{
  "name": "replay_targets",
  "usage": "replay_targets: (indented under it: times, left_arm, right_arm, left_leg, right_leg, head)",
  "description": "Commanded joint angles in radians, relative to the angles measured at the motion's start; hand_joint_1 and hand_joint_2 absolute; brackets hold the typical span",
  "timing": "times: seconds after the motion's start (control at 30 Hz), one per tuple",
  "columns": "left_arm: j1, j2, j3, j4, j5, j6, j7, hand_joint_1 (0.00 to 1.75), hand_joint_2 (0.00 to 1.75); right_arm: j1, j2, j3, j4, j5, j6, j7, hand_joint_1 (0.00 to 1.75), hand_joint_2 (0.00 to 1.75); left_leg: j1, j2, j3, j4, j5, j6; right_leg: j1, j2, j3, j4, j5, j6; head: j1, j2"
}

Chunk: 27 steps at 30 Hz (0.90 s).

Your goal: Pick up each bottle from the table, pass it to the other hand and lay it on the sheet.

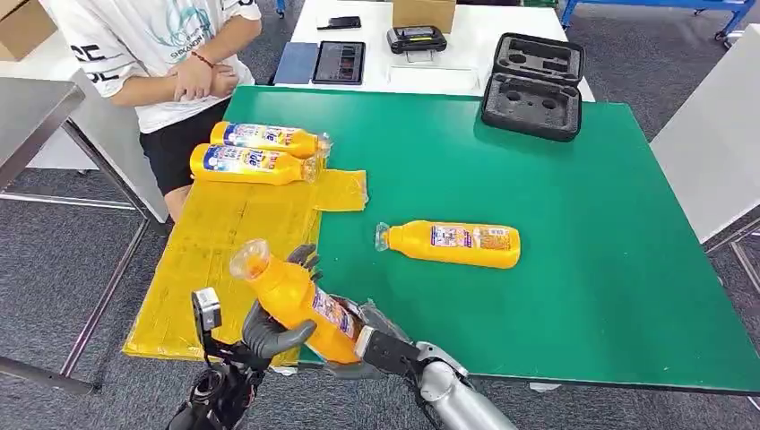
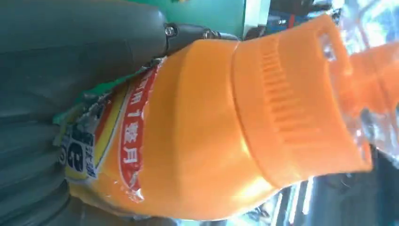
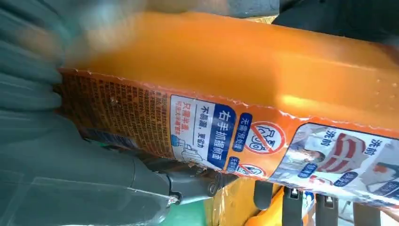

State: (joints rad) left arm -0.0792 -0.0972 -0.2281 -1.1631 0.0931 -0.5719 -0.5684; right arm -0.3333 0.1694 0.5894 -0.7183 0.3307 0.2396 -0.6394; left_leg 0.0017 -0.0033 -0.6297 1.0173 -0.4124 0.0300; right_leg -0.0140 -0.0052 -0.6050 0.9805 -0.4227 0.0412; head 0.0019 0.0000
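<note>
1. While the held bottle [image 1: 291,300] sits between both hands at about six o'clock in the head view, tilted with its cap up toward eleven o'clock, the handover looks to be mid-way, as I judge it.
2. The left hand [image 1: 269,333] has its dark fingers open around the bottle's middle; the left wrist view shows the orange shoulder and ribbed cap [image 2: 291,99] right against that hand's grey cover.
3. The right hand [image 1: 369,333] sits at the bottle's base end. The right wrist view shows the labelled body [image 3: 226,94] pressed against it, so it appears to be holding, though how firmly I cannot tell.
4. Two bottles already lie side by side on the yellow sheet [image 1: 224,242] at about ten o'clock: the far one [image 1: 267,137] and the near one [image 1: 251,165]. One more bottle [image 1: 457,243] lies on the green table [image 1: 574,224] at roughly three o'clock of the held one, well apart from it.
5. Risks, as judgement:
   - If the right hand lets go before the left grip is sure, the tilted bottle could slide out base-first.
   - The glossy wrap at the cap may make the surface slippery.
   - Setting down too close to the two lying bottles could nudge them.
   - A person [image 1: 170,54] sits at eleven o'clock, just beyond the sheet's far end.
</note>
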Motion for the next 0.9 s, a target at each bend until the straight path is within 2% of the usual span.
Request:
replay_targets:
  times: [0.03,0.07,0.1,0.13,0.17,0.2,0.47,0.5,0.53,0.67,0.87,0.9]
  left_arm:
    - [-0.021,0.015,-0.002,0.039,0.033,-0.059,0.047,0.0,1.75]
    - [-0.015,0.017,-0.013,0.036,0.044,-0.074,0.057,0.0,1.75]
    - [-0.012,0.017,-0.018,0.033,0.045,-0.078,0.057,0.35,1.75]
    - [-0.011,0.018,-0.023,0.034,0.048,-0.087,0.061,0.35,1.75]
    - [-0.006,0.018,-0.029,0.03,0.048,-0.09,0.064,1.5,1.75]
    - [0.0,0.024,-0.042,0.02,0.044,-0.091,0.062,1.75,1.75]
    - [0.005,0.032,-0.061,0.019,0.02,-0.083,0.063,1.75,1.75]
    - [0.0,0.034,-0.066,0.026,0.016,-0.087,0.059,1.75,1.75]
    - [-0.002,0.035,-0.07,0.024,0.013,-0.091,0.05,1.75,1.75]
    - [-0.005,0.032,-0.069,0.022,0.016,-0.113,0.002,1.75,1.75]
    - [-0.005,0.029,-0.055,0.0,0.022,-0.114,-0.019,1.75,1.75]
    - [-0.002,0.029,-0.05,-0.007,0.022,-0.112,-0.017,1.75,1.75]
  right_arm:
    - [-0.054,0.006,0.067,0.06,0.035,-0.039,0.013,1.75,1.75]
    - [-0.053,0.009,0.071,0.053,0.047,-0.058,0.02,1.75,1.75]
    - [-0.054,0.01,0.074,0.051,0.052,-0.064,0.023,1.75,1.75]
    - [-0.054,0.012,0.075,0.049,0.054,-0.068,0.024,1.75,1.75]
    - [-0.053,0.013,0.074,0.044,0.054,-0.07,0.024,1.75,1.75]
    - [-0.048,0.013,0.067,0.036,0.056,-0.082,0.026,1.75,1.75]
    - [-0.041,0.01,0.057,0.033,0.054,-0.093,0.032,1.75,1.75]
    - [-0.041,0.011,0.055,0.034,0.054,-0.094,0.033,1.75,1.75]
    - [-0.04,0.01,0.054,0.034,0.055,-0.094,0.033,1.75,1.75]
    - [-0.036,0.008,0.049,0.033,0.051,-0.088,0.034,1.75,1.75]
    - [-0.034,0.006,0.05,0.033,0.055,-0.087,0.035,1.75,1.75]
    - [-0.032,0.01,0.043,0.029,0.052,-0.095,0.035,0.09,1.75]
  left_leg:
    - [0.001,0.001,0.003,0.0,-0.001,-0.001]
    - [0.001,0.002,0.008,0.0,-0.004,-0.003]
    - [0.0,0.001,0.004,0.0,-0.002,-0.001]
    - [0.001,0.001,0.003,0.0,-0.001,-0.001]
    - [0.0,0.001,0.003,0.0,-0.001,-0.001]
    - [0.0,0.001,0.004,-0.001,-0.002,-0.001]
    - [0.0,0.001,0.002,0.0,-0.001,-0.001]
    - [0.001,0.002,0.007,0.0,-0.003,-0.002]
    - [0.0,0.001,0.002,0.0,-0.001,-0.001]
    - [0.0,0.0,0.003,0.0,-0.001,-0.001]
    - [0.001,0.001,0.009,0.0,-0.004,-0.002]
    - [0.001,0.0,0.005,0.0,-0.002,-0.002]
  right_leg:
    - [0.001,0.001,0.003,0.0,-0.001,-0.001]
    - [0.002,0.002,0.008,0.0,-0.003,-0.003]
    - [0.001,0.001,0.004,0.0,-0.001,-0.002]
    - [0.001,0.001,0.003,0.0,-0.001,-0.001]
    - [0.0,0.001,0.002,0.0,-0.001,-0.001]
    - [0.001,0.001,0.004,0.0,-0.002,-0.002]
    - [0.0,0.001,0.001,0.0,-0.001,-0.001]
    - [0.001,0.002,0.007,0.0,-0.003,-0.002]
    - [0.0,0.001,0.002,0.0,-0.001,-0.001]
    - [0.0,0.0,0.002,0.0,-0.001,-0.001]
    - [0.001,0.001,0.008,0.0,-0.004,-0.003]
    - [0.001,0.0,0.005,0.0,-0.002,-0.002]
  head:
    - [0.0,0.0]
    - [0.0,0.0]
    - [0.001,0.0]
    - [0.0,0.0]
    - [0.0,0.0]
    - [0.0,0.0]
    - [0.0,0.0]
    - [0.0,0.0]
    - [0.0,0.0]
    - [0.0,0.0]
    - [0.0,0.0]
    - [0.0,0.0]
